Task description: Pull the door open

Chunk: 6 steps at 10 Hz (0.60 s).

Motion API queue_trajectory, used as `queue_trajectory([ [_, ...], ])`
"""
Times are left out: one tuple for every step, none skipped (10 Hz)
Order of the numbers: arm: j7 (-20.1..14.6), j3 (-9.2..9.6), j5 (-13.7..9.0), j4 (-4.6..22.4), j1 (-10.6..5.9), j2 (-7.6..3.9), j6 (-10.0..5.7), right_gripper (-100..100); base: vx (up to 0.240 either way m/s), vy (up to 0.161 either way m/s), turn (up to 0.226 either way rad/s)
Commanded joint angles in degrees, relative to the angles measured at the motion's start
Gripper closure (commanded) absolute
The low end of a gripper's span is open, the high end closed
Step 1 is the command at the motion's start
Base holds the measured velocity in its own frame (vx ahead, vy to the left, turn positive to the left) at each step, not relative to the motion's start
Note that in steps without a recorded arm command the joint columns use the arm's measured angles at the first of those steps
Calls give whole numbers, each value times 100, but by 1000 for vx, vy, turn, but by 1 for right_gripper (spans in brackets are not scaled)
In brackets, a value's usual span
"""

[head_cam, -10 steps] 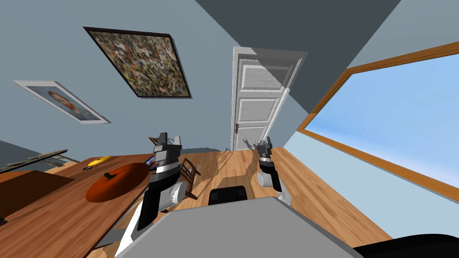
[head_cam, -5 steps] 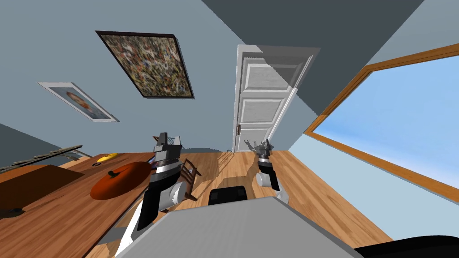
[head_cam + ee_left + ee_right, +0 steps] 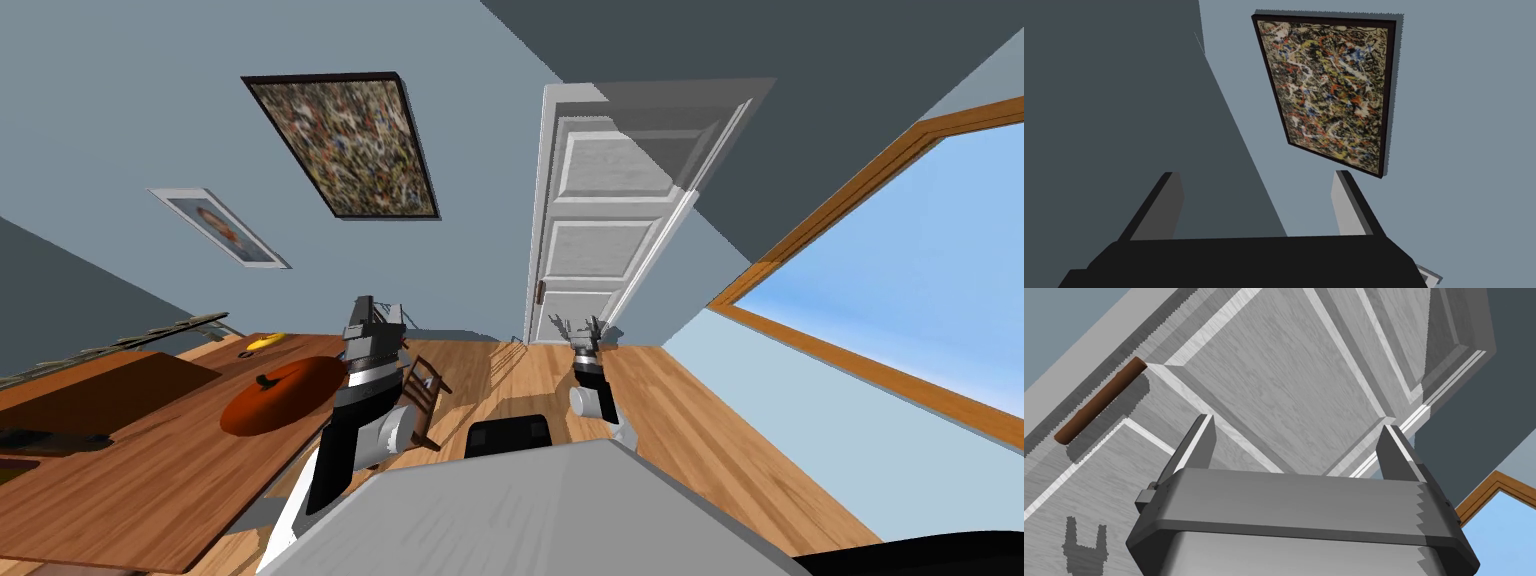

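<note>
A white panelled door (image 3: 600,210) stands in the grey wall ahead, with a small brown handle (image 3: 540,292) on its left edge. In the right wrist view the door (image 3: 1304,373) is close, and the brown bar handle (image 3: 1099,401) lies off to the side of my open right gripper (image 3: 1296,443), apart from both fingers. In the head view that right gripper (image 3: 589,327) is raised in front of the door's lower part. My left gripper (image 3: 376,313) is held up over the table's edge; its wrist view shows the left gripper (image 3: 1259,197) open with nothing between its fingers.
A brown wooden table (image 3: 130,450) with an orange round thing (image 3: 283,392) and a yellow thing (image 3: 266,342) stands to my left. A wooden chair (image 3: 425,385) sits beside it. A large window (image 3: 900,270) lines the right wall. Wooden floor (image 3: 520,365) runs to the door.
I have moved closer to the door and turned, so the door looks larger and the table and pictures have slid. Both grippers stay open.
</note>
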<state>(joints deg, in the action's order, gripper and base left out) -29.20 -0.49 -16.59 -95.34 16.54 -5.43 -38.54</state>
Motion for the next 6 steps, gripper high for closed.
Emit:
queue_trajectory([
  [-234, -1, -128, 216, -46, -23, -34, -100, 82, -26, 109],
  [-365, 1, -202, 361, -82, -30, -61, -100, 80, -41, 125],
  [-496, 4, -276, 505, -119, -36, -89, -100, 89, -38, 134],
  [-627, 7, -351, 650, -156, -43, -117, -100, 89, -41, 130],
  [-758, 9, -425, 794, -193, -49, -145, -100, 88, -47, 129],
  [-886, 11, -497, 935, -228, -53, -172, -100, 98, -46, 150],
])
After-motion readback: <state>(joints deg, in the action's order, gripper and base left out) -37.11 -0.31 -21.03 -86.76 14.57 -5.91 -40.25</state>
